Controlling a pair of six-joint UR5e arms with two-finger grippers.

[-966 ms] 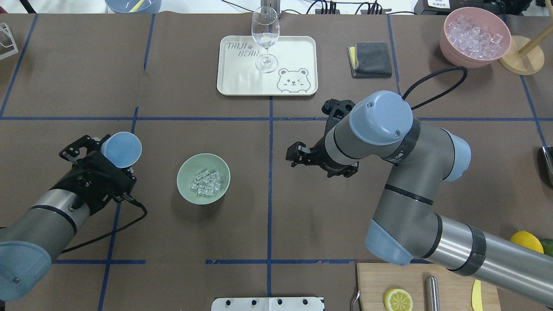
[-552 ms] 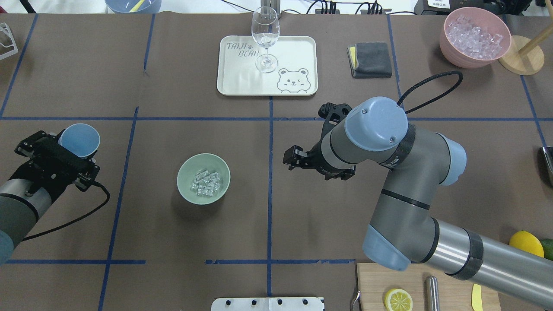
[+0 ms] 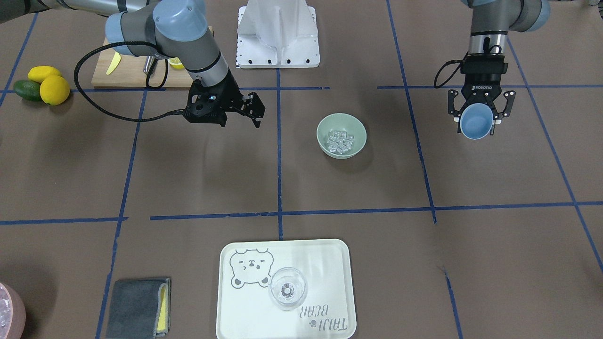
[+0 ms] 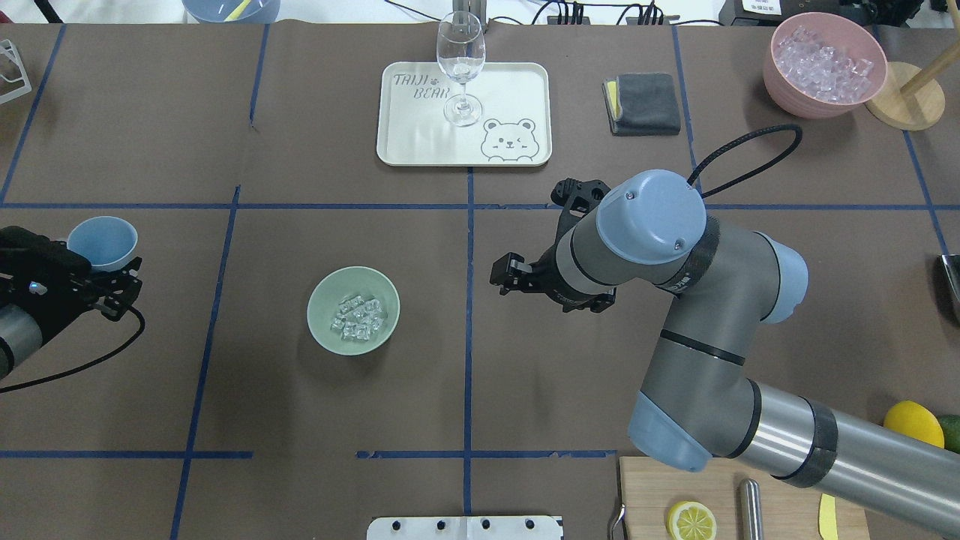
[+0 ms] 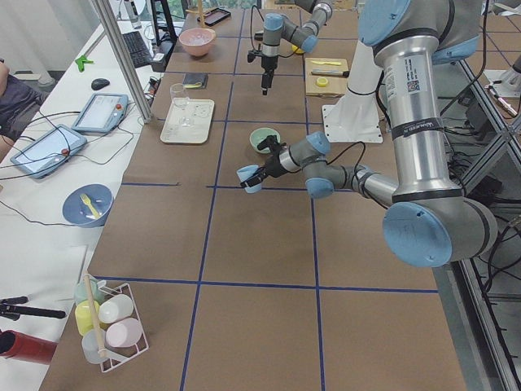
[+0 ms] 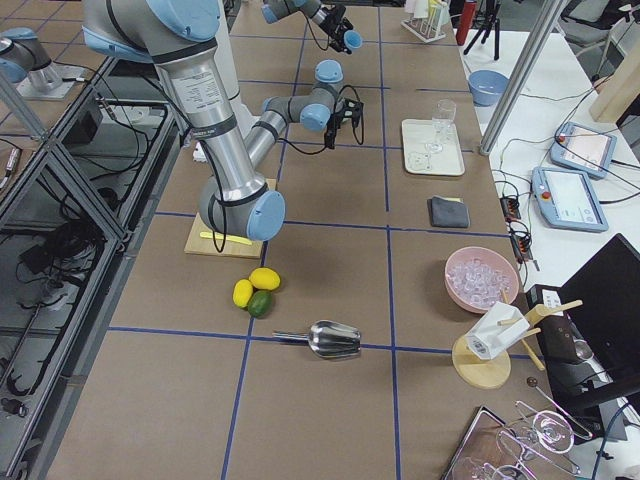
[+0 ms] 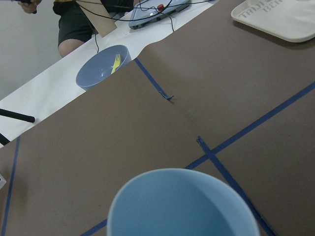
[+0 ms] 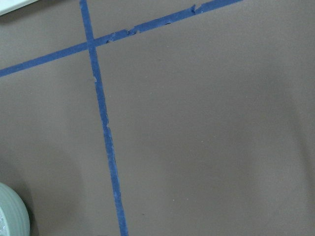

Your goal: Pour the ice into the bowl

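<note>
Ice (image 4: pixel 358 316) sits in the green bowl (image 4: pixel 321 331) at mid-counter (image 4: pixel 300 420), well apart from both arms. Seen from overhead, the left fingers (image 3: pixel 506 104) grip a blue cup (image 3: pixel 476 123) at the bowl's 9 o'clock. The right fingers (image 3: pixel 256 109) hang spread and empty at 3 o'clock.

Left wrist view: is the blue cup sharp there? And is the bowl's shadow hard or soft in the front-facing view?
Left wrist view: the blue cup is slightly soft and cropped at the bottom; the table behind is sharper. Front-facing view: the bowl casts a soft shadow.
</note>
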